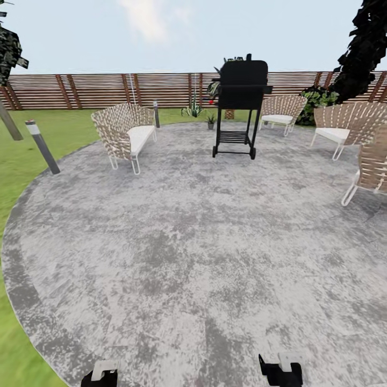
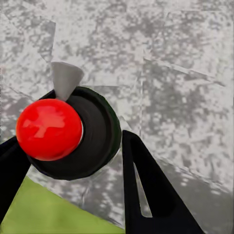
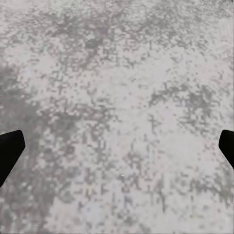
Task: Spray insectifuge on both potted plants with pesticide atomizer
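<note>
In the left wrist view, my left gripper (image 2: 70,168) is shut on the pesticide atomizer (image 2: 97,131). I see the bottle end-on: a dark round body with a red knob and a pale grey nozzle, over the patio's edge. A black finger (image 2: 146,190) stands on each side of it. In the head view the left gripper (image 1: 100,376) and right gripper (image 1: 280,371) sit low at the near edge. My right gripper (image 3: 117,151) is open above bare paving. Far off, one small potted plant (image 1: 210,122) stands beside the grill in the garden.
A black grill (image 1: 241,102) stands at the patio's (image 1: 193,242) far side. Woven chairs are at the left (image 1: 124,134), behind the grill (image 1: 280,113) and along the right (image 1: 371,161). A bollard lamp (image 1: 42,145) is on the lawn at left, and the slat fence (image 1: 107,90) closes the back.
</note>
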You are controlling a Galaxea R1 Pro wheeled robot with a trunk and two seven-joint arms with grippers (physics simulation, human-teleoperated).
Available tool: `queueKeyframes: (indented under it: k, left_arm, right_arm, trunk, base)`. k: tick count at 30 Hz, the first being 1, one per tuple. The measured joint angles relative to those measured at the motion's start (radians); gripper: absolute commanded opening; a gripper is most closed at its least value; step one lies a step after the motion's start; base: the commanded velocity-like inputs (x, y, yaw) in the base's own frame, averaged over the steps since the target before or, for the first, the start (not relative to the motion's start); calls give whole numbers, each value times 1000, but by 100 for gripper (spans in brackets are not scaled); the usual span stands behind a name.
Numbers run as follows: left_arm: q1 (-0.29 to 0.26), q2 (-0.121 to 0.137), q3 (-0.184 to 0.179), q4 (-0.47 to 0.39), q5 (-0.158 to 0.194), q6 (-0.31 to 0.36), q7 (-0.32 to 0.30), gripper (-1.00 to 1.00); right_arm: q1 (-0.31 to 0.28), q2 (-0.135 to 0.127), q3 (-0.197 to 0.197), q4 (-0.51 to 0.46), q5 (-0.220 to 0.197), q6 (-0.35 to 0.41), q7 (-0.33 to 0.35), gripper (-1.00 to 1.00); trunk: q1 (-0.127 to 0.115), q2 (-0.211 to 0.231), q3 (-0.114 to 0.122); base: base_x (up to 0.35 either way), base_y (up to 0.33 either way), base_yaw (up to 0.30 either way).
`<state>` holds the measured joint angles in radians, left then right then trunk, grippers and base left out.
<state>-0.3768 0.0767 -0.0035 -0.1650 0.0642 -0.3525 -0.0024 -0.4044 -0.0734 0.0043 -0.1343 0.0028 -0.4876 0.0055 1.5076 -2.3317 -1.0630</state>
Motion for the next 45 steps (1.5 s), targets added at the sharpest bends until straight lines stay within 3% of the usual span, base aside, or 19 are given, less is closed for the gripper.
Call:
queueKeyframes:
  k: [45]
  left_arm:
    - [0, 0, 0, 0, 0, 0, 0, -100]
  right_arm:
    - [0, 0, 0, 0, 0, 0, -1, 100]
  trunk:
    - [0, 0, 0]
  base:
    - [335, 88, 0]
